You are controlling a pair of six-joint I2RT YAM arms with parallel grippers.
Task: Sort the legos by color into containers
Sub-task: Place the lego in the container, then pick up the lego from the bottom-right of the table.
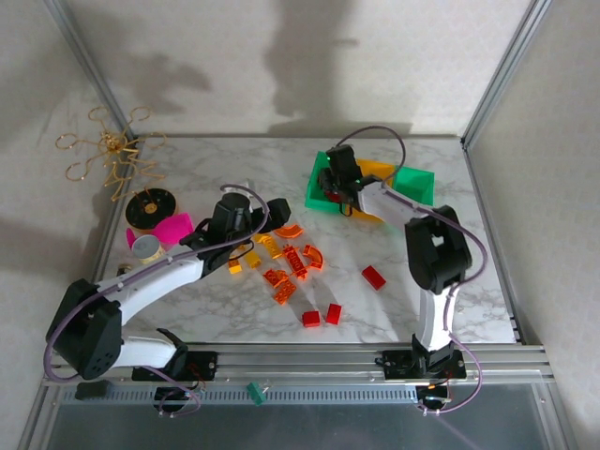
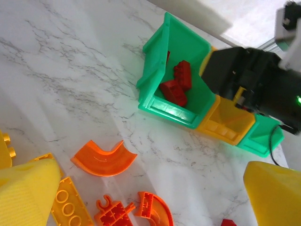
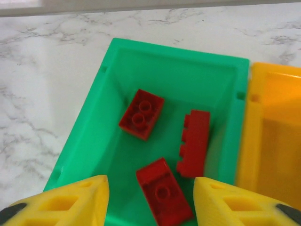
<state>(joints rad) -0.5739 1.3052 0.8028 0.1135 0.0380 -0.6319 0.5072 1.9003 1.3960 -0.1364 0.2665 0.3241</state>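
1. Three small open plastic bins, joined in one row, stood near the far right corner of the white marble-patterned worktop (image 1: 234,169). There was a translucent green rectangular bin (image 3: 89,141) at the left end, an orange-yellow plastic bin (image 2: 225,123) in the middle and a second green plastic bin (image 1: 419,183) at the right end.
2. The left green bin held three pieces. A red plastic brick showing two studs (image 3: 141,114) lay toward its left wall. A red brick turned on its side (image 3: 194,143) was beside the wall shared with the orange-yellow bin. A tilted red brick (image 3: 163,192) lay at the near end.
3. The right arm partly hid the insides of the other two bins, so I could not tell their content.
4. The right gripper (image 3: 150,197) hung directly above the left green bin. Its yellow fingers were apart and gripped nothing, and the tilted red brick lay lower, under the gap.
5. The left gripper (image 2: 151,188) was over the middle of the worktop, with its yellow fingers spread wide and nothing between them.
6. Loose orange translucent pieces (image 1: 291,258), some of them curved, lay in the middle of the worktop. A single red brick (image 1: 374,277) and two more red bricks (image 1: 311,319) lay closer to the near edge.
7. A pink cup (image 1: 173,228), a small tin can (image 1: 145,246) and a black-and-yellow round spool (image 1: 150,206) stood near the left edge.
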